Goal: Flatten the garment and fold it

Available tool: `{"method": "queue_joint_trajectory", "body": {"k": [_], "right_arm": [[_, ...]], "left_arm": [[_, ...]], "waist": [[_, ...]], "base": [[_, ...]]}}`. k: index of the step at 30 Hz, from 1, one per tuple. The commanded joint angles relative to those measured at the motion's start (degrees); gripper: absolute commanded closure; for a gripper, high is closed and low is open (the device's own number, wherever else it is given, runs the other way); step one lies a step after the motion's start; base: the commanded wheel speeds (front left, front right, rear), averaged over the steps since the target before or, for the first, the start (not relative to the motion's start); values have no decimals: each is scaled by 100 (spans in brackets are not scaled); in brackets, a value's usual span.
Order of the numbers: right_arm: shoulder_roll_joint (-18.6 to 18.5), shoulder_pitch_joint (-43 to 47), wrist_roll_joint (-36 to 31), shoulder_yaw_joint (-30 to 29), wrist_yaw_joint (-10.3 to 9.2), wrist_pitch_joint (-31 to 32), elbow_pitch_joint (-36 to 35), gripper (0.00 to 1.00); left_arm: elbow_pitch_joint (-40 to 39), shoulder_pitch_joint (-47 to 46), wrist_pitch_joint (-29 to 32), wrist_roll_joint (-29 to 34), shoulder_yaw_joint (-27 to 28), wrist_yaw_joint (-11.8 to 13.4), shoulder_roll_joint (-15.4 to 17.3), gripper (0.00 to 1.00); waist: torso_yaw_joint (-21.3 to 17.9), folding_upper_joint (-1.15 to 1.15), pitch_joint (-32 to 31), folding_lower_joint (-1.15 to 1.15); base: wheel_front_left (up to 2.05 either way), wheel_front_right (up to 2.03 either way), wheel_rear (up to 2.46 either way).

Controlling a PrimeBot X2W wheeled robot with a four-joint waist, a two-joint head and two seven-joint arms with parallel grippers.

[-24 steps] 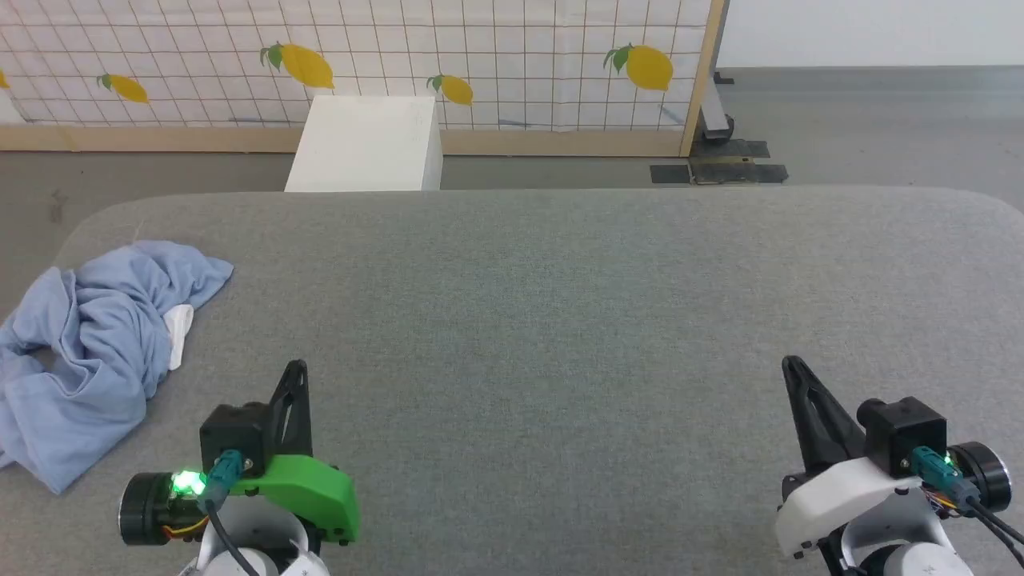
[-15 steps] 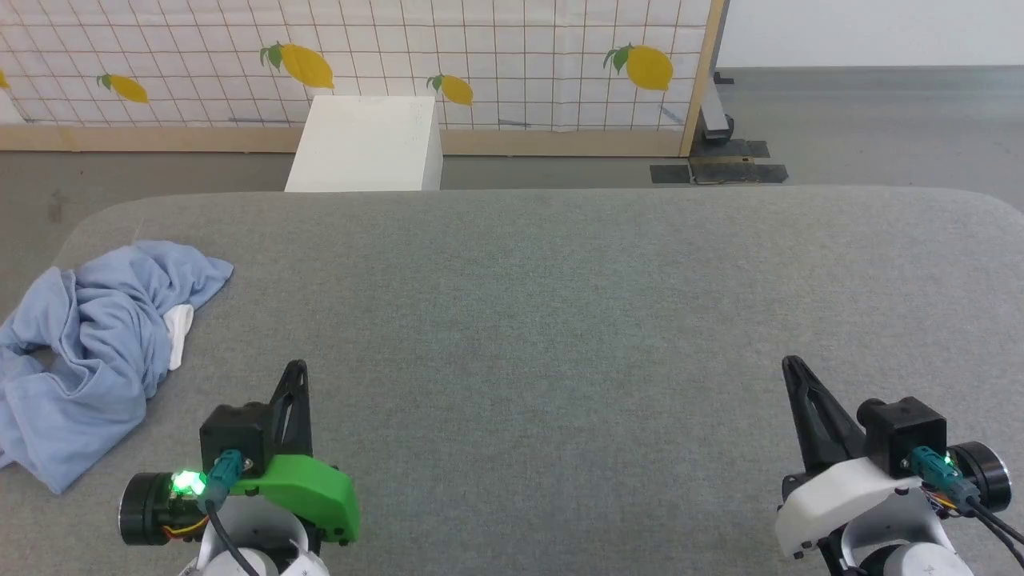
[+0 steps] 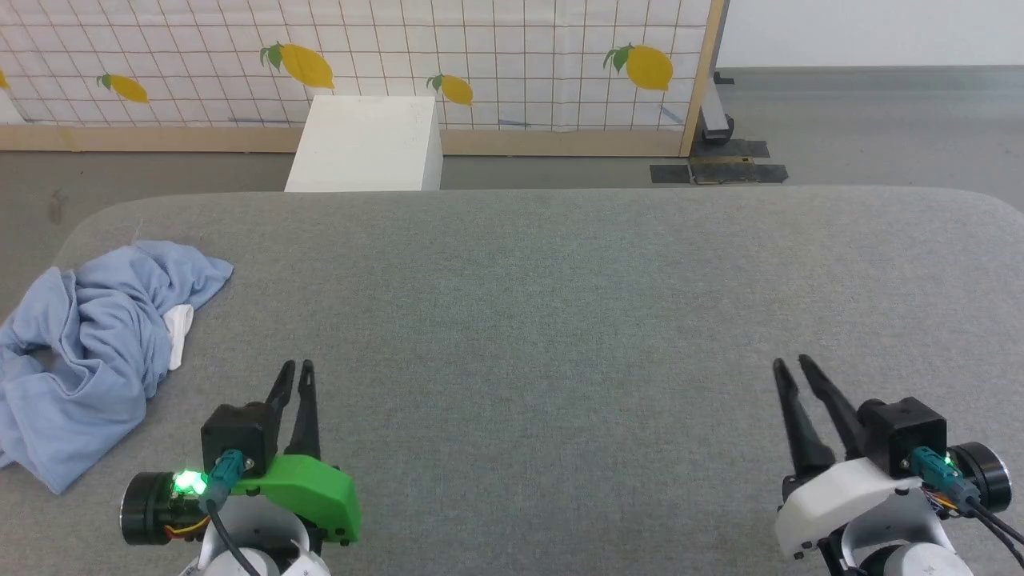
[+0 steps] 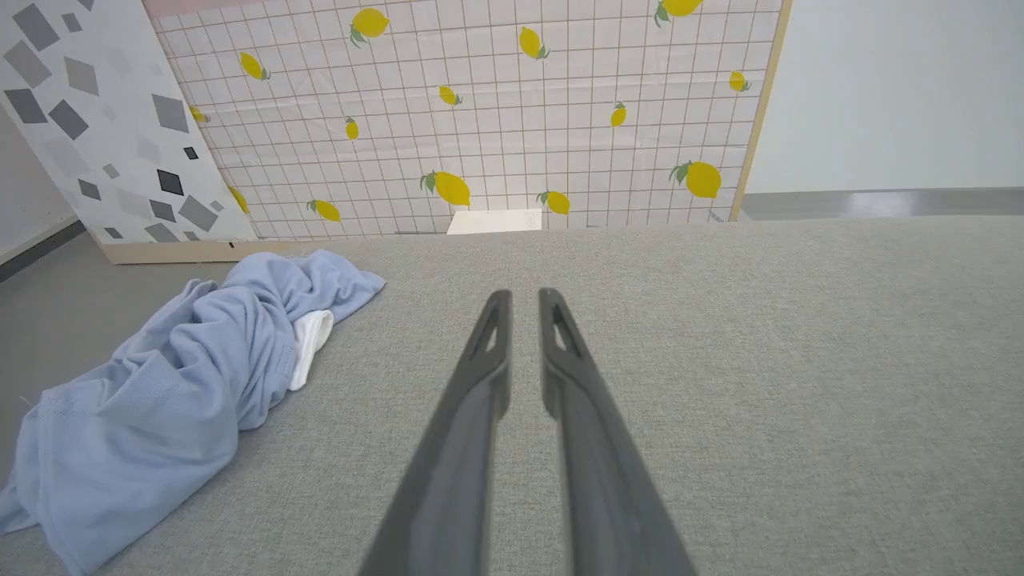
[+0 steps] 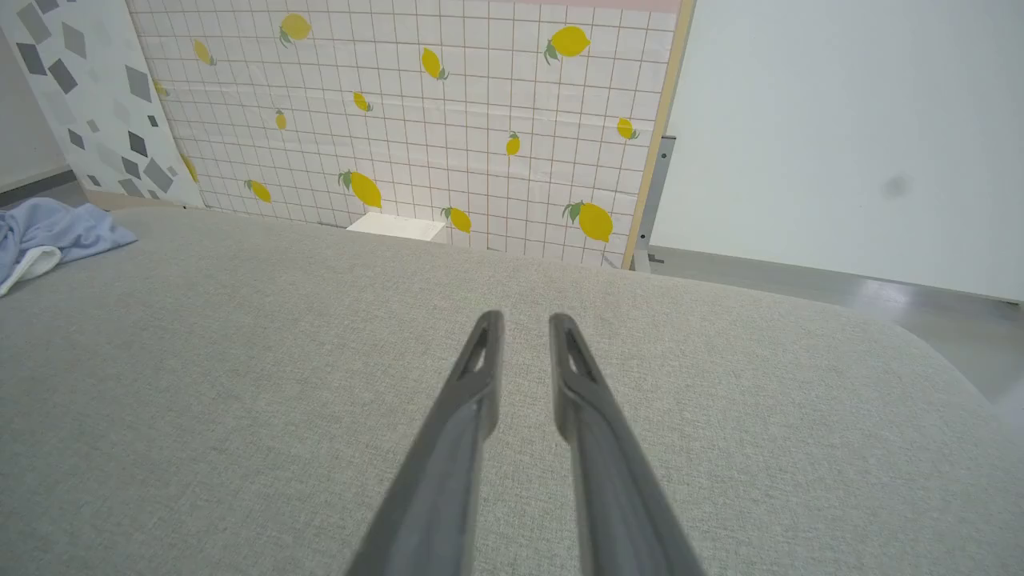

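Shirt [image 3: 96, 344] crumpled, untouched. Left gripper [image 3: 294, 370] near its right, right gripper [image 3: 790, 364] well right; fingers narrowly parted, empty, probably pre-reach.

The crumpled light blue garment [image 3: 88, 344] lies at nine o'clock on the grey desk [image 3: 560, 304], its white lining showing. The left tool [image 3: 297, 366] sits at seven o'clock and the right tool [image 3: 790, 362] at five, both empty, fingers slightly parted. A white box [image 3: 364, 144] stands at eleven, before a lemon-print panel [image 3: 480, 56].

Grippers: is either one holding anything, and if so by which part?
Nothing is held: the left gripper and right gripper hover empty, fingers slightly apart; the shirt lies crumpled, untouched.
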Motion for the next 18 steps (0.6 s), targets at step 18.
{"method": "queue_joint_trajectory", "body": {"k": [18], "right_arm": [[2, -57, 126, -73, -1, -165, 60, 0]], "left_arm": [[223, -108, -212, -188, -133, 197, 7, 0]], "waist": [[372, 0, -1, 0]], "base": [[0, 0, 0]]}}
